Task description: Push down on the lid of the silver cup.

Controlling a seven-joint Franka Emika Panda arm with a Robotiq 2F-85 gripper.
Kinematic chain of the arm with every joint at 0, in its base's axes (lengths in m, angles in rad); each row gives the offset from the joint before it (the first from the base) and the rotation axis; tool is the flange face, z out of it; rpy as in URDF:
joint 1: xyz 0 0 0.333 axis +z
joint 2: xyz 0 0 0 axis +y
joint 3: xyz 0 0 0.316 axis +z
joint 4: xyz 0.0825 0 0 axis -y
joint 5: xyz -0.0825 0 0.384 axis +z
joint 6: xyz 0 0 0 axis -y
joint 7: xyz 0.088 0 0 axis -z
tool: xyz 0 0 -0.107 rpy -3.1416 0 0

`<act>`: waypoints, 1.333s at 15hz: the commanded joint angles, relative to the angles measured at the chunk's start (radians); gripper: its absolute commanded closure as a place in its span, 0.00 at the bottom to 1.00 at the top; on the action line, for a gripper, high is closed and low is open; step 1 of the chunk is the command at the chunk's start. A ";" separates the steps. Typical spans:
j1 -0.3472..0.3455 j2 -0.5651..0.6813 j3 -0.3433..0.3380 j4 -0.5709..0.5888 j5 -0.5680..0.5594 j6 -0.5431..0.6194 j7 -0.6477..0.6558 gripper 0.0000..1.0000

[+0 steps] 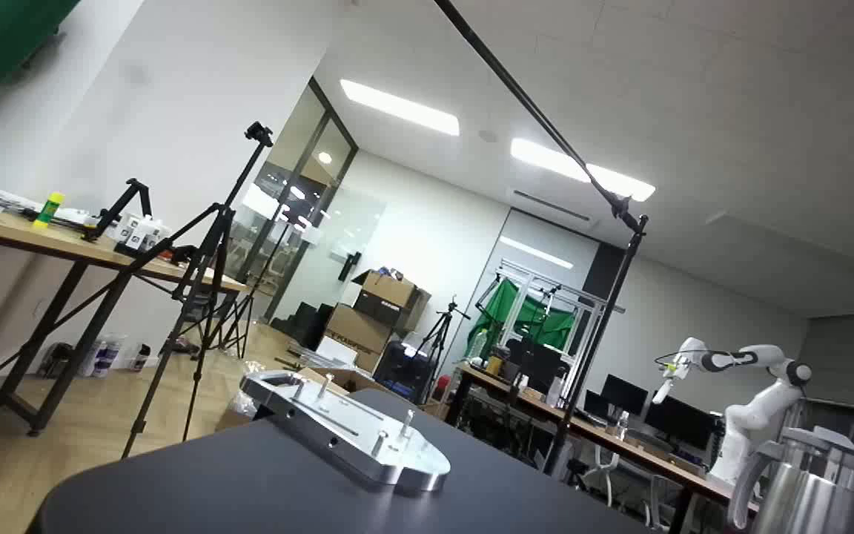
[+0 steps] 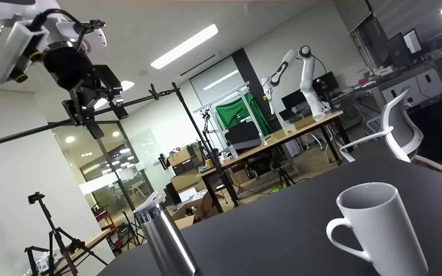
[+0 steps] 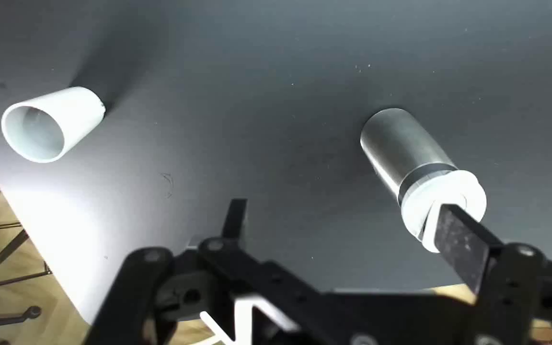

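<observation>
Located silver cup [image 3: 400, 143] upright on dark table [image 3: 266, 110], topped by the lid [image 3: 448, 187] — pale under glare in the wrist view, with a tab [image 3: 430, 235] jutting at its rim. Noted white mug [image 2: 386, 230] on the same table, well apart from the cup. Found gripper [image 2: 109, 123] hanging in the air in an exterior view, well above the cup, with jaws spread wide and pinching nothing. Observed one finger [image 3: 463, 244] across part of the lid in the wrist view; read as overlap in line of sight, not as contact.

Judged at the approach stage. Credit as done: lid on the cup, no press yet. Cannot tell from these views whether fully seated. Record as left: line up over the lid, descend, bear down straight, then lift clear. Would likely press more cleanly with jaws brought together — a single blunt contact near the middle. Watch for an off-centre push at the rim, liable to tip the cup.
</observation>
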 commanded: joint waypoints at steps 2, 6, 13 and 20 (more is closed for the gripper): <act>0.006 0.001 -0.005 0.003 -0.003 -0.001 0.002 0.00; 0.006 0.000 -0.005 0.003 -0.003 -0.001 0.002 0.00; 0.013 0.030 0.008 0.023 -0.018 0.045 -0.007 0.00; 0.039 0.332 0.073 0.198 -0.016 0.114 0.078 0.63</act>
